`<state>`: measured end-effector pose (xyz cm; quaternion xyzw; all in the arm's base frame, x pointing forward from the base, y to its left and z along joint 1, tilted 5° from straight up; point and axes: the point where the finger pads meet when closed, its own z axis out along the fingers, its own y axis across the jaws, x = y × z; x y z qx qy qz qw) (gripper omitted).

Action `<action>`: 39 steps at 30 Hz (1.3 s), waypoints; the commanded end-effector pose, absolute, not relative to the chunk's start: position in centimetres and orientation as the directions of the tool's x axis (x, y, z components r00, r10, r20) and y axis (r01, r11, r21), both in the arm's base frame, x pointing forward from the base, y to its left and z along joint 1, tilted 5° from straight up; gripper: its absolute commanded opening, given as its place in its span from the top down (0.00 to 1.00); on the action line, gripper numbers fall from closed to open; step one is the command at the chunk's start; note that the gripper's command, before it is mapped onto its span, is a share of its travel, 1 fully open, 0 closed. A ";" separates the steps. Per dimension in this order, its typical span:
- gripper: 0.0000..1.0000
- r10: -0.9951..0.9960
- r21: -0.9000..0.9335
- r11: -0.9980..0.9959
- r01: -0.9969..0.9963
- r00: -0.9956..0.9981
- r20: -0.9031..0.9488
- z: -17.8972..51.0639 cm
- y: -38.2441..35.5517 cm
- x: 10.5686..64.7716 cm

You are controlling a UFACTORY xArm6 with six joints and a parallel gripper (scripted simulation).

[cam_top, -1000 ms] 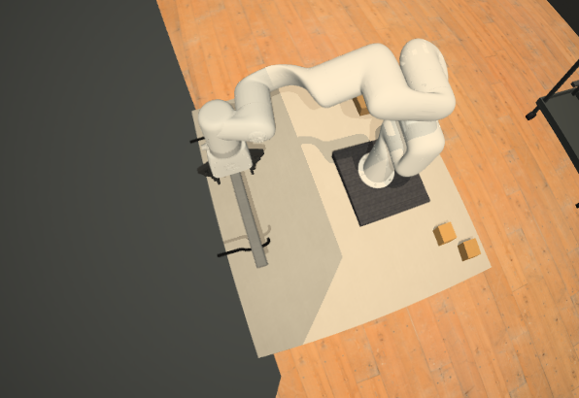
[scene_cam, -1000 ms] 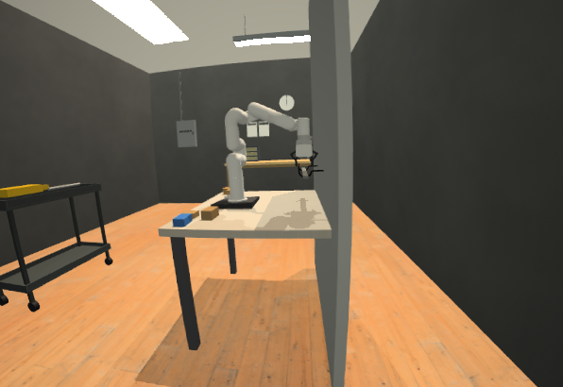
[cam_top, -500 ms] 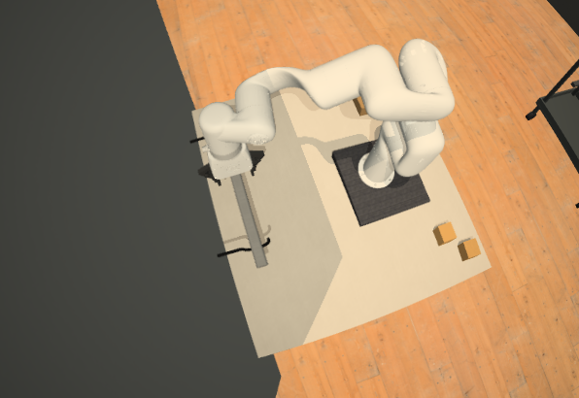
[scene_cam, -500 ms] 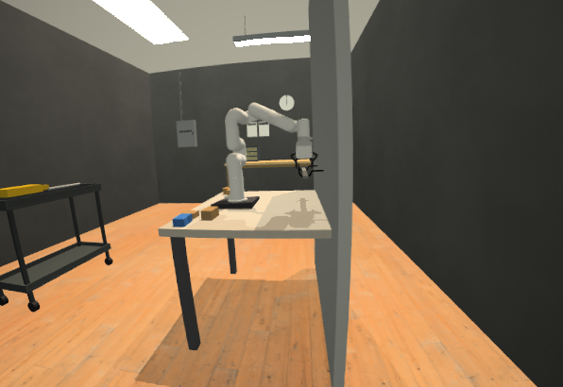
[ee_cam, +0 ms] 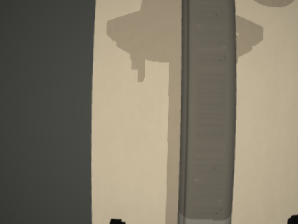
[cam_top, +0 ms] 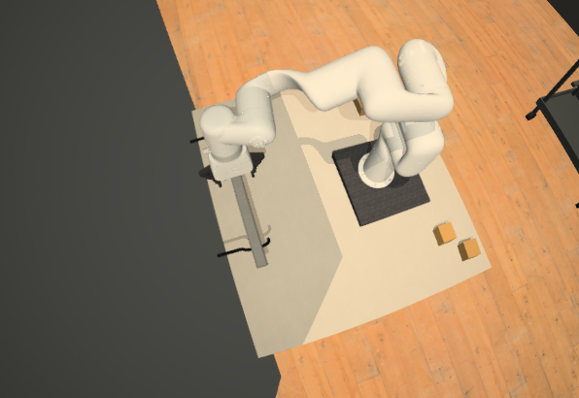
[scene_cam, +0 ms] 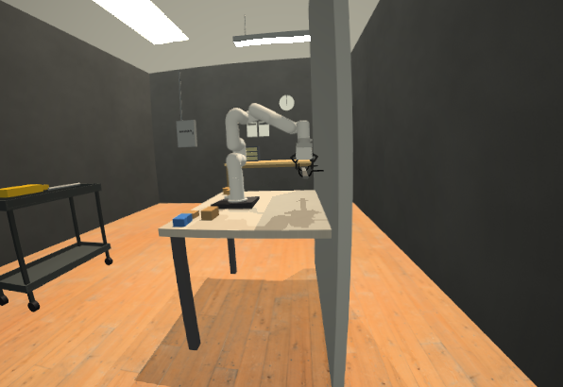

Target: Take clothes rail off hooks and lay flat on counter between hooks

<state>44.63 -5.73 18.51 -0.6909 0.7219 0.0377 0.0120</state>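
Observation:
The grey clothes rail [cam_top: 250, 225] hangs above the counter [cam_top: 291, 254], parallel to the dark wall [cam_top: 87, 182]. It rests in the near black hook [cam_top: 243, 249]; the far hook [cam_top: 196, 140] is mostly hidden behind my wrist. My gripper [cam_top: 236, 178] points down over the rail's far end, open and empty, one finger on each side of the rail. In the wrist view the rail [ee_cam: 206, 115] runs straight down the picture, with my fingertips just showing at the bottom edge. In the side view my gripper [scene_cam: 304, 164] is close to the wall panel [scene_cam: 331, 176].
The arm's base stands on a black mat [cam_top: 381, 188]. Two orange boxes [cam_top: 444, 233] [cam_top: 469, 248] lie at the counter's near right corner, and another [cam_top: 358, 107] behind the arm. A black cart [scene_cam: 42, 228] stands on the floor, off to the side.

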 end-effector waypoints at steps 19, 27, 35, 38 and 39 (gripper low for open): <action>0.00 -0.997 0.033 0.043 -0.999 -0.045 -0.069 17.9 -5.7 44.7; 0.00 -0.997 0.033 0.043 -0.999 -0.045 -0.069 17.9 -5.7 44.7; 1.00 -0.997 0.033 0.043 -0.999 -0.045 -0.069 17.9 -5.7 44.7; 1.00 -0.997 0.033 0.043 -0.999 -0.045 -0.069 17.9 -5.7 44.7; 1.00 -0.997 0.033 0.043 -0.999 -0.045 -0.069 17.9 -5.7 44.7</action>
